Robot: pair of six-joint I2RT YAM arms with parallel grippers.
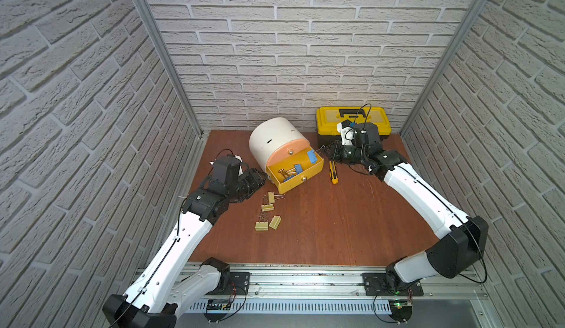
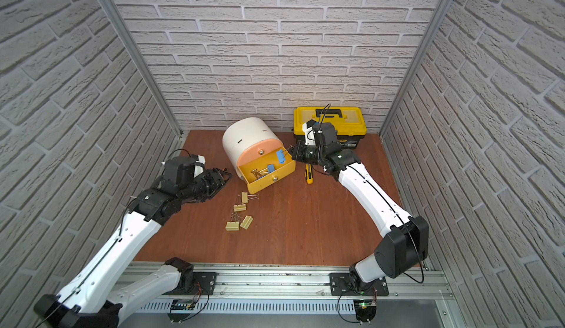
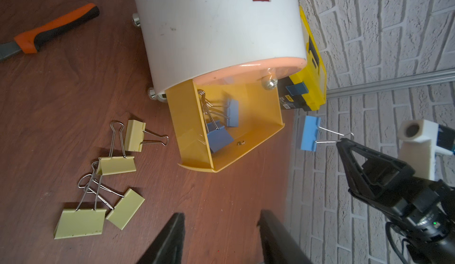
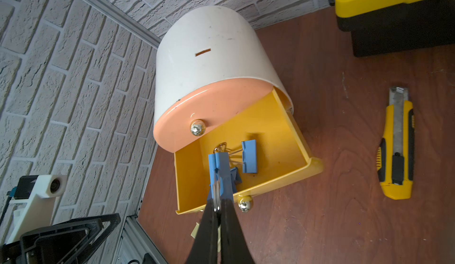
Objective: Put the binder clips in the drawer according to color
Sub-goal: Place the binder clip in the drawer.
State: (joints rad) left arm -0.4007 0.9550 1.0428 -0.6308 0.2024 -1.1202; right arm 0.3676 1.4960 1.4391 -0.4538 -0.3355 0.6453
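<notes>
The drawer cabinet (image 1: pixel 272 140) is a white barrel lying on its side, with its yellow drawer (image 1: pixel 308 173) pulled open. Blue binder clips (image 3: pixel 219 137) lie inside it. My right gripper (image 4: pixel 216 205) is shut on the wire handle of another blue binder clip (image 4: pixel 220 166), which hangs over the drawer's right end (image 1: pixel 312 155). Several pale yellow binder clips (image 1: pixel 271 197) lie on the table in front of the drawer. My left gripper (image 3: pixel 221 216) hovers to the left of the drawer, open, with nothing between its fingers. No teal clips show.
A yellow-black utility knife (image 1: pixel 333 173) lies just right of the drawer, under my right arm. The yellow-and-black toolbox (image 1: pixel 351 121) stands at the back right. An orange-handled knife (image 3: pixel 56 26) lies left of the cabinet. Brick walls close in three sides.
</notes>
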